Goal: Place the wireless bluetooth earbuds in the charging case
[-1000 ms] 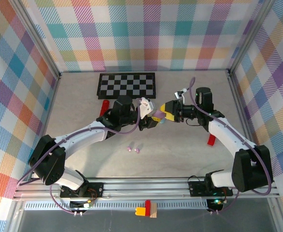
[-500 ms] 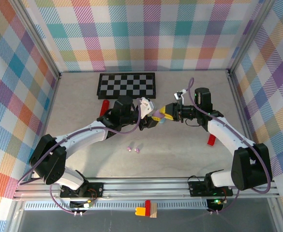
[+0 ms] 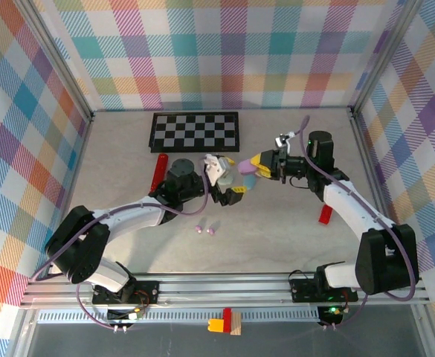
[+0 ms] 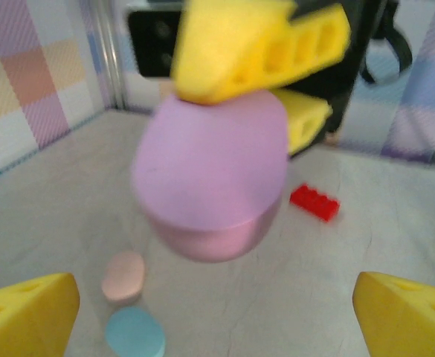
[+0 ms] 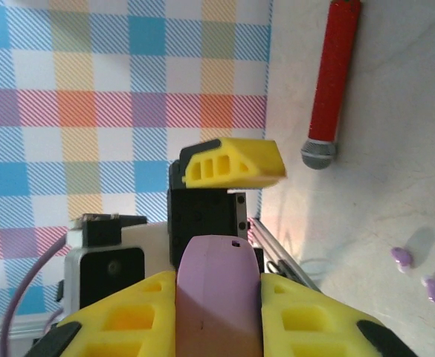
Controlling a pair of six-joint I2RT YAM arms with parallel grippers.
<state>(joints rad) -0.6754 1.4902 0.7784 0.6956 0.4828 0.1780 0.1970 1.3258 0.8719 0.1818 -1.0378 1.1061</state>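
The right gripper (image 5: 218,316) has its yellow fingers (image 5: 128,320) clamped on either side of a lilac charging case (image 5: 217,279), which it holds clear of the table (image 3: 276,238). Facing it, the left gripper (image 4: 217,316) has its jaws spread wide. The case (image 4: 210,175) hangs ahead of them, centred in the gap and touching neither finger.

From above, the two grippers meet near the table's middle, the left gripper (image 3: 233,178) just beside the right gripper (image 3: 254,169).

Below the held case, a pink pebble-shaped piece (image 4: 124,277) and a blue pebble-shaped piece (image 4: 135,332) lie side by side on the table. A red brick (image 4: 314,202) sits farther off, beside the right arm.

Two small lilac earbuds (image 3: 204,230) lie close together on bare table nearer the arm bases, well apart from both grippers, with open surface around them.

A red microphone (image 3: 158,169) lies just behind the left arm. A checkered mat (image 3: 195,130) lies against the back wall. Plaid walls (image 3: 24,111) close in three sides.
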